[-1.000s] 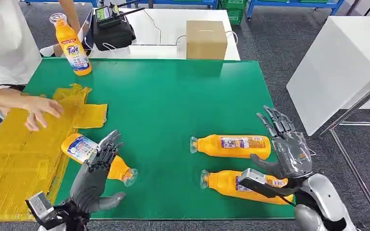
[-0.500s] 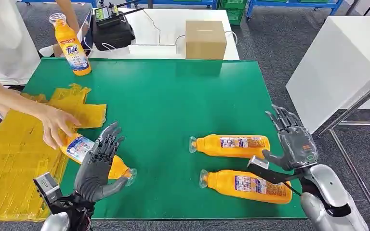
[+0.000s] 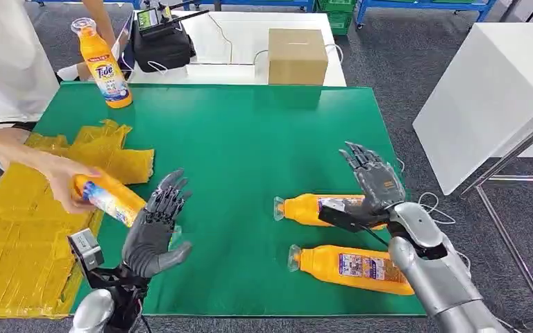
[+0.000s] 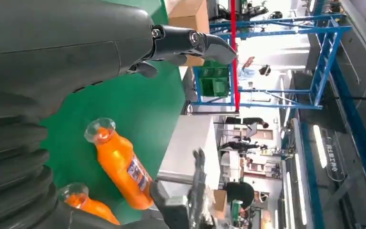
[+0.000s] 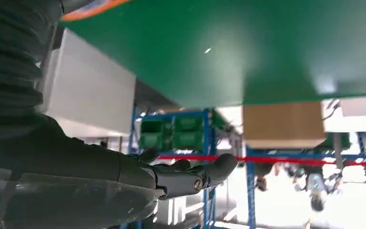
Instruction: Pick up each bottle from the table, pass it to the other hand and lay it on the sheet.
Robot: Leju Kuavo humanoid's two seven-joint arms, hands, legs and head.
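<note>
Two orange bottles lie on the green table (image 3: 250, 146): one (image 3: 312, 208) farther off, one (image 3: 354, 267) near the front edge. My right hand (image 3: 373, 182) hovers over the farther one's base end, fingers spread, holding nothing. Nearer the sheet, my left hand (image 3: 154, 232) is raised and open beside a third orange bottle (image 3: 107, 198). A person's hand (image 3: 66, 182) holds that bottle above the edge of the yellow sheet (image 3: 21, 229). The left wrist view shows both lying bottles (image 4: 121, 164) (image 4: 83, 202). A fourth bottle (image 3: 103, 66) stands upright at the table's far left corner.
A cardboard box (image 3: 297, 55) and a black device (image 3: 159, 41) sit on the white table behind. The person stands at the left edge, arm over the sheet. A white panel (image 3: 493, 90) stands to the right of the table.
The person's hand reached in, took the bottle lying by my left hand and lifted it. My right hand moved left over the farther bottle. My left hand rose slightly.
</note>
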